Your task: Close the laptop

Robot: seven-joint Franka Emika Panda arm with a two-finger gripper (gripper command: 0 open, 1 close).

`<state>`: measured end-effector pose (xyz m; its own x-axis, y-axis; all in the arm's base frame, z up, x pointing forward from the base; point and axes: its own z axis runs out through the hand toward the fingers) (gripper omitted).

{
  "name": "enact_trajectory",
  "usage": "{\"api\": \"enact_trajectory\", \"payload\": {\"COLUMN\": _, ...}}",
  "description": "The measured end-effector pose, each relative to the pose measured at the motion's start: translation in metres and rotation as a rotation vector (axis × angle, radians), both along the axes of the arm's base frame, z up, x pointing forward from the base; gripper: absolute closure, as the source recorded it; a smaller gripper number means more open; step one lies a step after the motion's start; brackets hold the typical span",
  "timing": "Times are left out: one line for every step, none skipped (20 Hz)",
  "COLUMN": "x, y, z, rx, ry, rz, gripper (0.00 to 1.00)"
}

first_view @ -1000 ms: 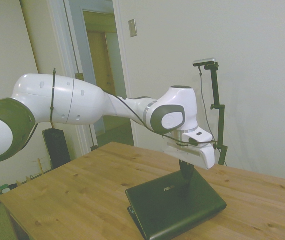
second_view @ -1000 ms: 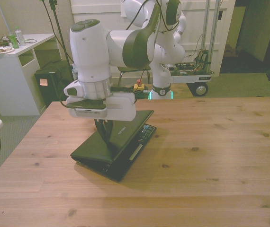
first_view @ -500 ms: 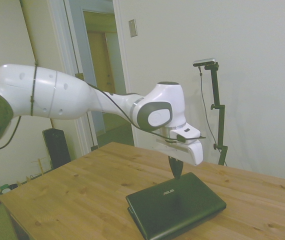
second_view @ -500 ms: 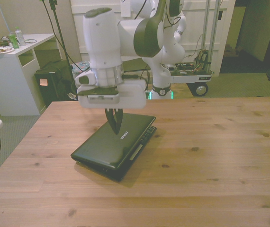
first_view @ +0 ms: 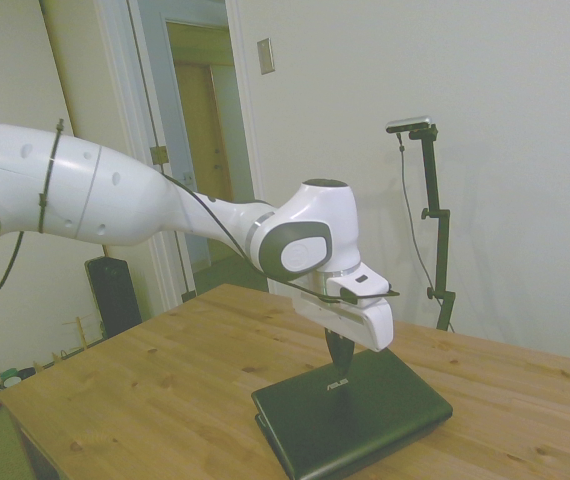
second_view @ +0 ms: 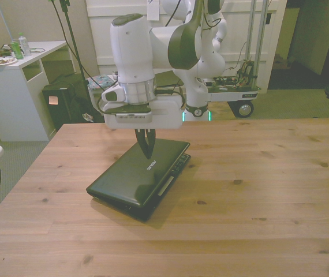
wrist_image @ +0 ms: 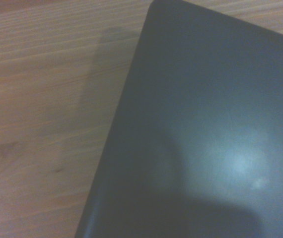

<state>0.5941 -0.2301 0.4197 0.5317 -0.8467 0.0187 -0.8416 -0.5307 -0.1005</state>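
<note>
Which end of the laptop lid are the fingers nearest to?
The end with the silver ASUS logo, farther back in the front view. The gripper hangs there above the laptop; the other end is away from it.

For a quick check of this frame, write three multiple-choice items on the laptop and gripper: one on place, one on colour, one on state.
1. Where does the gripper hang?
A. Over the bare wood, off the front view's right of the laptop
B. Above the laptop's lid, near the edge that bears the logo
C. Beside the table, below its top

2. What colour is the lid of the laptop?
A. White
B. Red
C. Black

3. How does the laptop stand?
A. Lid folded down flat over the base
B. Lid upright, screen showing
C. Lid taken off, lying apart on the table

Answers:
1 B: in both the side and front views the fingers point down over the lid by the silver logo.
2 C: the lid is matte black in every view.
3 A: the lid lies flat on the base, with no screen showing.
</note>
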Motion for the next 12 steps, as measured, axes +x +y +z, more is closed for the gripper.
{"api": "enact_trajectory", "payload": {"x": 0.006, "y": -0.002, "z": -0.009, "rx": -0.001, "ry": 0.006, "rz": -0.002, "gripper": 1.0}}
{"api": "enact_trajectory", "payload": {"x": 0.011, "y": -0.005, "z": -0.017, "rx": 0.0, "ry": 0.013, "rz": -0.006, "gripper": 1.0}}
{"api": "enact_trajectory", "payload": {"x": 0.015, "y": -0.007, "z": -0.025, "rx": 0.001, "ry": 0.02, "rz": -0.008, "gripper": 1.0}}
{"api": "enact_trajectory", "payload": {"x": 0.018, "y": -0.01, "z": -0.032, "rx": 0.002, "ry": 0.026, "rz": -0.012, "gripper": 1.0}}
{"api": "enact_trajectory", "payload": {"x": 0.021, "y": -0.012, "z": -0.036, "rx": 0.003, "ry": 0.027, "rz": -0.015, "gripper": 1.0}}
{"api": "enact_trajectory", "payload": {"x": 0.023, "y": -0.014, "z": -0.036, "rx": 0.004, "ry": 0.022, "rz": -0.018, "gripper": 1.0}}
{"api": "enact_trajectory", "payload": {"x": 0.026, "y": -0.015, "z": -0.03, "rx": 0.0, "ry": 0.01, "rz": -0.018, "gripper": 1.0}}
{"api": "enact_trajectory", "payload": {"x": 0.027, "y": -0.015, "z": -0.02, "rx": -0.005, "ry": -0.006, "rz": -0.017, "gripper": 1.0}}
{"api": "enact_trajectory", "payload": {"x": 0.028, "y": -0.014, "z": -0.005, "rx": -0.011, "ry": -0.025, "rz": -0.012, "gripper": 1.0}}
{"api": "enact_trajectory", "payload": {"x": 0.026, "y": -0.01, "z": 0.013, "rx": -0.014, "ry": -0.041, "rz": -0.004, "gripper": 1.0}}
{"api": "enact_trajectory", "payload": {"x": 0.022, "y": -0.005, "z": 0.032, "rx": -0.015, "ry": -0.048, "rz": 0.003, "gripper": 1.0}}
{"api": "enact_trajectory", "payload": {"x": 0.016, "y": 0.003, "z": 0.052, "rx": -0.019, "ry": -0.048, "rz": 0.008, "gripper": 1.0}}
